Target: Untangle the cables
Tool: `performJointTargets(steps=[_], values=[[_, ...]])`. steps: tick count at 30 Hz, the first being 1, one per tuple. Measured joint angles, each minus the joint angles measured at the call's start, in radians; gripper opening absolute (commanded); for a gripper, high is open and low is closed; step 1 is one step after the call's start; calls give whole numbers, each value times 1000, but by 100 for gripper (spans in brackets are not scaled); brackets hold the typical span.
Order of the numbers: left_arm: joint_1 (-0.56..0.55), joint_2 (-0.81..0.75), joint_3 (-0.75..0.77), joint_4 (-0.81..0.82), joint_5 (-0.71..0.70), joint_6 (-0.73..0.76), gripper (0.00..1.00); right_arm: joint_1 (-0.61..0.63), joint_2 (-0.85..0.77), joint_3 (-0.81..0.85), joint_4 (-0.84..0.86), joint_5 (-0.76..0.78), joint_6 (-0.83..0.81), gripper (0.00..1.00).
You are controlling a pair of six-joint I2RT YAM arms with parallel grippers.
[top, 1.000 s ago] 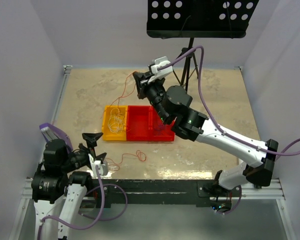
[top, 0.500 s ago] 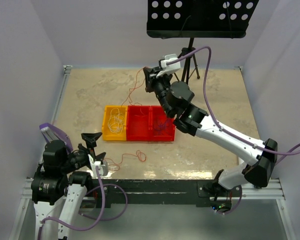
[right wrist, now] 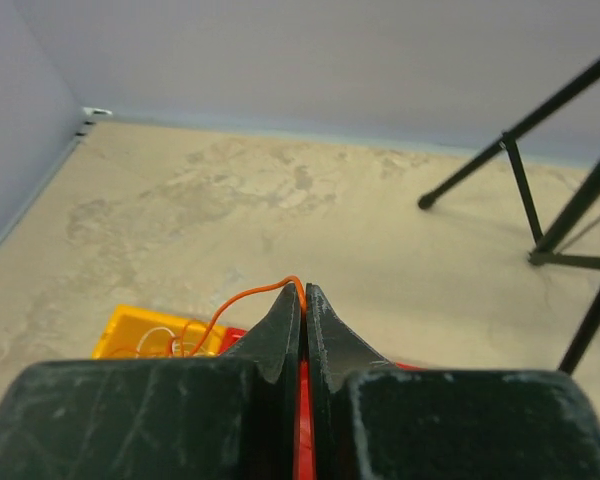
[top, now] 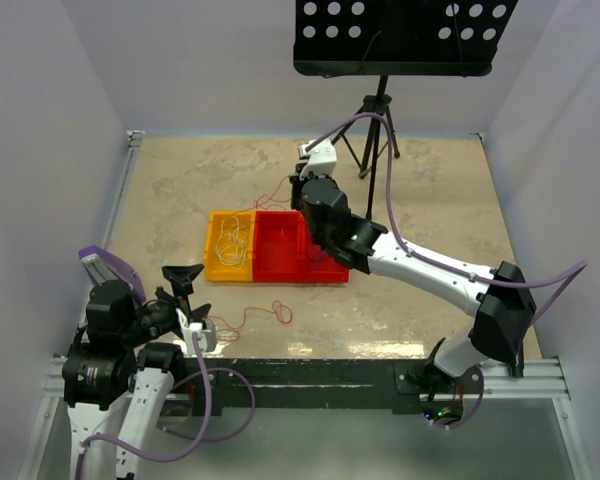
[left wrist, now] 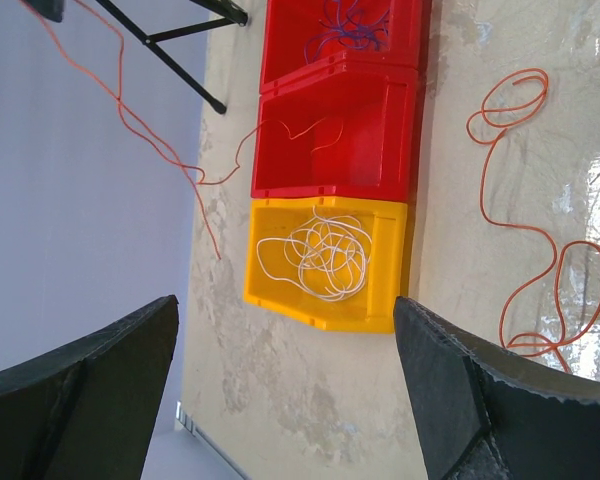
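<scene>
One yellow bin (left wrist: pixel 325 316) holds white cable (left wrist: pixel 315 255); right-hand red bin (left wrist: pixel 290 42) holds purple cable (left wrist: pixel 355 18).

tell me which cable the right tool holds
The orange cable trailing into the middle red bin, clamped in the right tool. The other orange cable lies loose on the table; the white one sits in the yellow bin.
</scene>
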Motion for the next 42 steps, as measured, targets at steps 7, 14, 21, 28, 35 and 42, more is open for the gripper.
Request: performJointTargets(steps=[7, 14, 21, 28, 35, 42], values=[[0, 0, 0, 0, 0, 2, 92, -1, -38, -83, -76, 108, 55, 0], [0, 0, 0, 0, 0, 3, 91, -2, -95, -124, -108, 128, 69, 0], [0, 0, 0, -2, -1, 10, 90, -2, -2, -97, -129, 100, 54, 0], [0, 0, 0, -14, -5, 29, 90, -5, 54, -112, -211, 121, 65, 0], [0, 0, 0, -15, -6, 43, 90, -43, 16, -116, -226, 166, 72, 0], [0, 0, 0, -15, -6, 44, 89, -66, -36, -148, -230, 187, 31, 0]])
